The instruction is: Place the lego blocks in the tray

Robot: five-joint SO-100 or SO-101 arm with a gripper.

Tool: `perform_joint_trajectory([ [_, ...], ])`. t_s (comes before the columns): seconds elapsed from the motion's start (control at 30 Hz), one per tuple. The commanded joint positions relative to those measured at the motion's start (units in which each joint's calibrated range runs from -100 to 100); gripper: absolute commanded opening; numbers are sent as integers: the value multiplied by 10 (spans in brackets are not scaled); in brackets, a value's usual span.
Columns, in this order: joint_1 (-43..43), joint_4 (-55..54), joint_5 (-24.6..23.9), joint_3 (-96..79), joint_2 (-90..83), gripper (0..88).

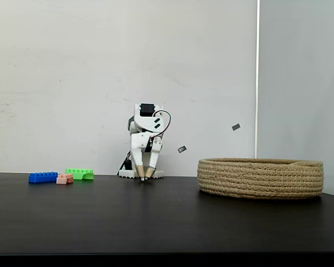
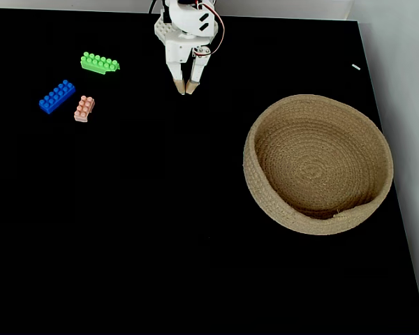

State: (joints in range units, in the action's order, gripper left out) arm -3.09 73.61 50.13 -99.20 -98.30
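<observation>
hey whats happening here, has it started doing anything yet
Nothing is being handled at this moment. The small white arm sits folded at the back of the black table, its gripper pointing down, fingertips close together and holding nothing. The blue brick, green brick and pink brick lie grouped on the table to the left in both fixed views. The rope basket on the right has no bricks in it.

Arm (image 2: 185,28): base cut off by the top edge in a fixed view from above.

Pink brick (image 1: 64,178): in a fixed view from the side, partly behind it the green brick (image 1: 79,173), its left end covered.

Tray (image 1: 261,177): inside hidden by the near wall in the side view.

Gripper (image 1: 145,178): fingertips close together; whether they touch is too small to tell.

Table (image 1: 156,222): cut off by the frame's edges.
</observation>
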Motion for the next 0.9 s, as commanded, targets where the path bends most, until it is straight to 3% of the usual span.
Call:
perform_joint_trajectory([
  [0.0,4,3,5,-8,-5,0],
  [0.87,12,3,2,-8,-5,0],
])
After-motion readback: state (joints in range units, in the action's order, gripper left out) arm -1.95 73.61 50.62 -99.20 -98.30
